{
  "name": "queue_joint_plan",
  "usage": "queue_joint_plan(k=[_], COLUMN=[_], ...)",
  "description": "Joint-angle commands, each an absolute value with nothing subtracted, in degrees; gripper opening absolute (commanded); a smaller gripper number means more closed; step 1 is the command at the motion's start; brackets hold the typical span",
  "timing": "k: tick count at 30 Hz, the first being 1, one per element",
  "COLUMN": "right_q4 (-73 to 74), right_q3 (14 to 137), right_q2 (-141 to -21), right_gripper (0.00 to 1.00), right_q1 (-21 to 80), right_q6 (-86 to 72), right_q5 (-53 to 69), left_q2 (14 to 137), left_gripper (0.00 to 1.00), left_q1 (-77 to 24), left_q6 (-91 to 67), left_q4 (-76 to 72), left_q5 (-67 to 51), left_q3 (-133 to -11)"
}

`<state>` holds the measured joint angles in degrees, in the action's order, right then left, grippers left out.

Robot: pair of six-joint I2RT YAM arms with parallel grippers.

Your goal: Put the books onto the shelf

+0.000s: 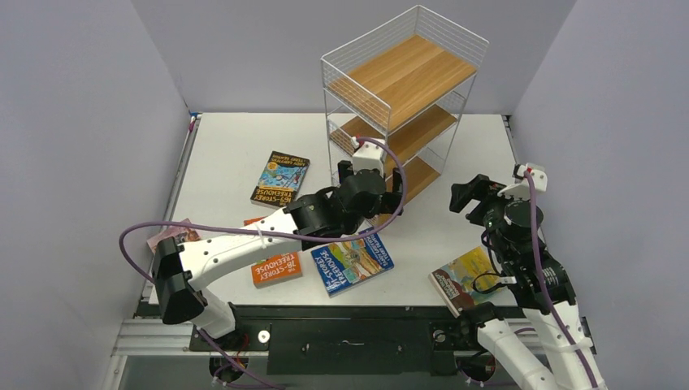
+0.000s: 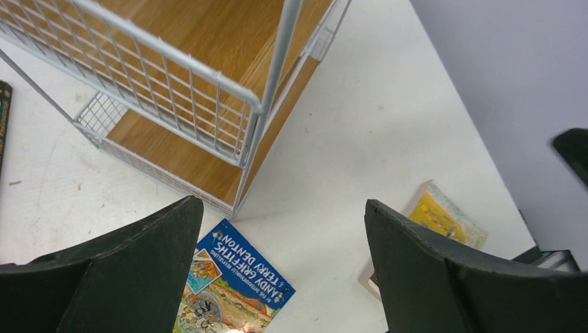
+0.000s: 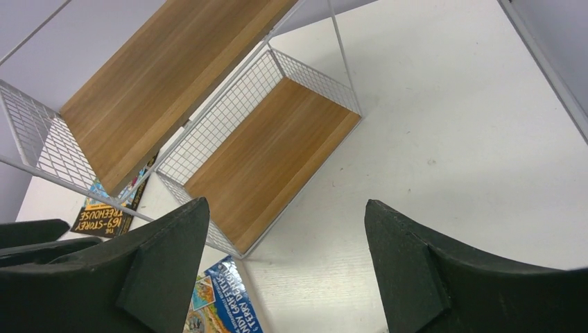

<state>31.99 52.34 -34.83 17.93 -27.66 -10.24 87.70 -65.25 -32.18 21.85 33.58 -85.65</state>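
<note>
Left tool [image 2: 283,208] wide open, empty, near shelf [image 1: 402,77]; right tool [image 3: 286,205] wide open, empty.

The shelf [image 1: 402,77] is white-coated wire mesh with smooth, light wood boards. The blue book [image 1: 352,262], lower centre, has a glossy paper cover. The table [image 1: 236,154] is matt white.

Blue book [image 2: 232,281] reads "ANDY GRIFFITHS TERRY DENTON"; dark book [image 3: 102,222] "169-STOREY TREEHOUSE".

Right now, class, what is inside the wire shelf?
Nothing visible: in the shelf, the top board and bottom board show bare wood. Much of the middle board is in view beneath the top one, bare too.
</note>
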Motion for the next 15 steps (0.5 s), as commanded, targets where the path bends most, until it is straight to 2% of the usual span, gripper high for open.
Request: queue_joint_plan(k=[1, 6, 15], right_q4=[32.2, 33.0, 31.3], right_q3=[52.2, 52.4, 52.9], right_q2=[-33.0, -33.5, -37.6], right_gripper=[0.78, 0.77, 0.76], right_q1=[17.6, 17.4, 17.5], right_q6=[-28.0, -26.8, -27.1], right_q5=[-12.9, -14.4, -12.6], left_q2=[88.0, 86.2, 85.1], left_gripper=[0.83, 0.69, 0.72], left_q1=[-63.9, -54.2, -38.9], left_q6=[-35.8, -39.3, -32.1], left_q4=[15.8, 18.6, 22.0], left_q5=[38.0, 30.3, 23.0], left_q3=[-83.6, -82.4, -84.5])
